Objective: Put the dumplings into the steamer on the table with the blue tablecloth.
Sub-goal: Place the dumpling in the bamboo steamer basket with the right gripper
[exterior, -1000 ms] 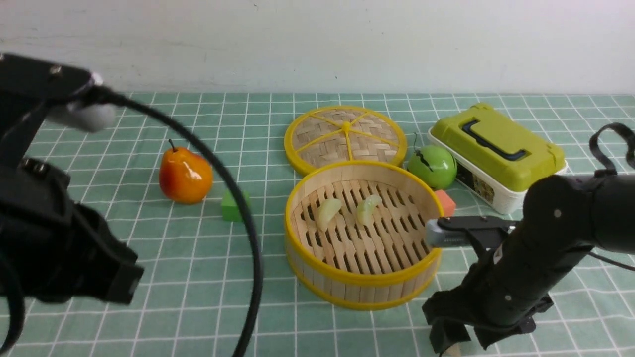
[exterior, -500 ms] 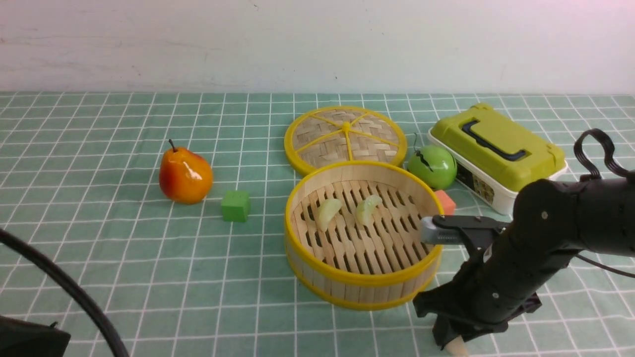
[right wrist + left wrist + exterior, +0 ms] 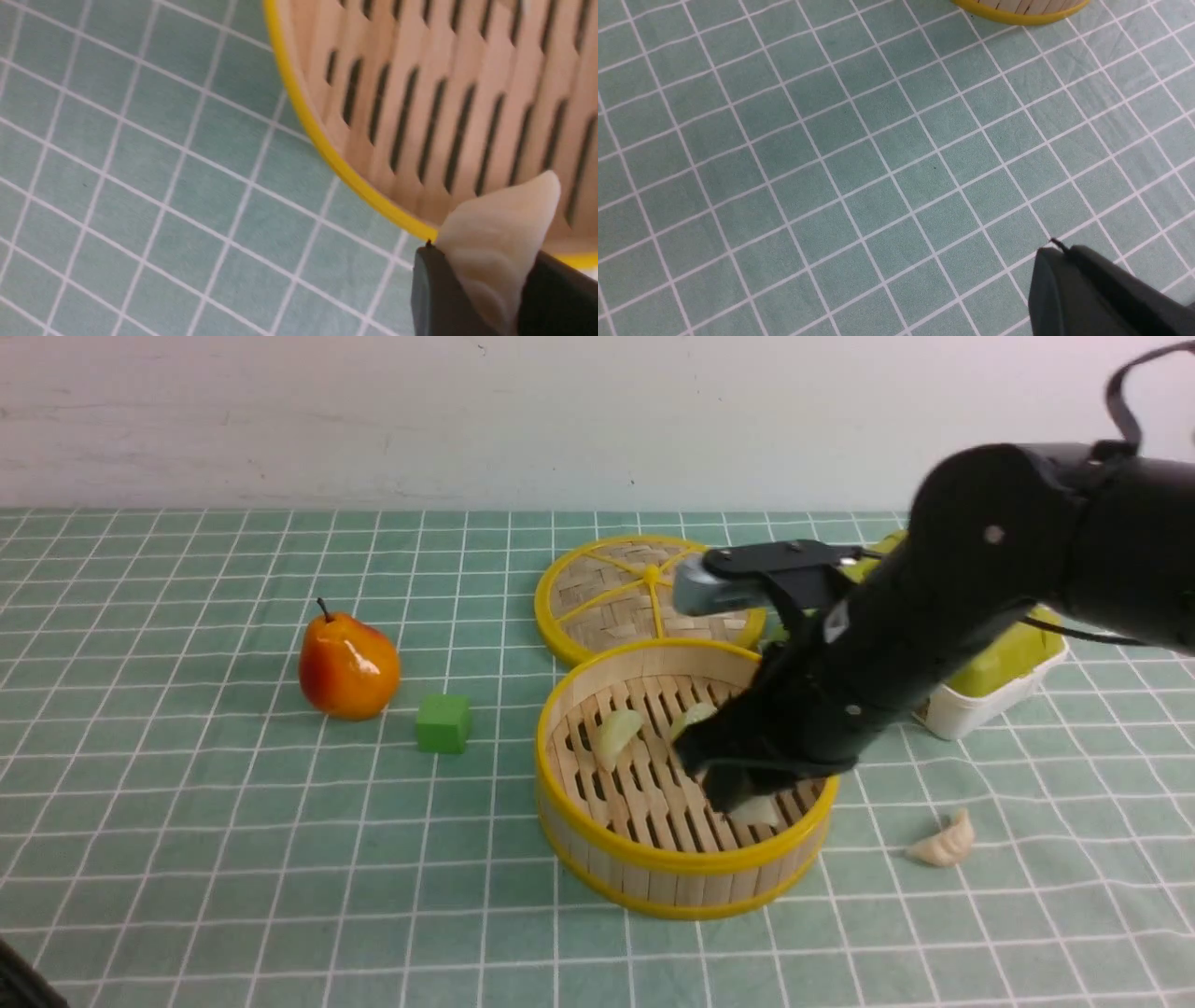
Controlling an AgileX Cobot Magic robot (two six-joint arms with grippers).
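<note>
The right fingers (image 3: 434, 298) pinch a pale cream crescent dumpling (image 3: 495, 233) just above the near inner wall of the round bamboo steamer (image 3: 616, 877) with yellow rims, which stands on the teal grid-cloth tabletop (image 3: 233, 849). Let go here, the dumpling could clip the rim and tumble out onto the cloth. Its long axis seems to run out along the fingers, with the pointed tip leading toward the slatted floor. The left fingers (image 3: 1087, 294) are pressed together over bare cloth.

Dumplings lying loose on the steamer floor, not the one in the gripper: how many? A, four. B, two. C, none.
B: a left dumpling and a right dumpling lie on the slats of the steamer; the held dumpling is in the right gripper, the last dumpling on the tablecloth.
</note>
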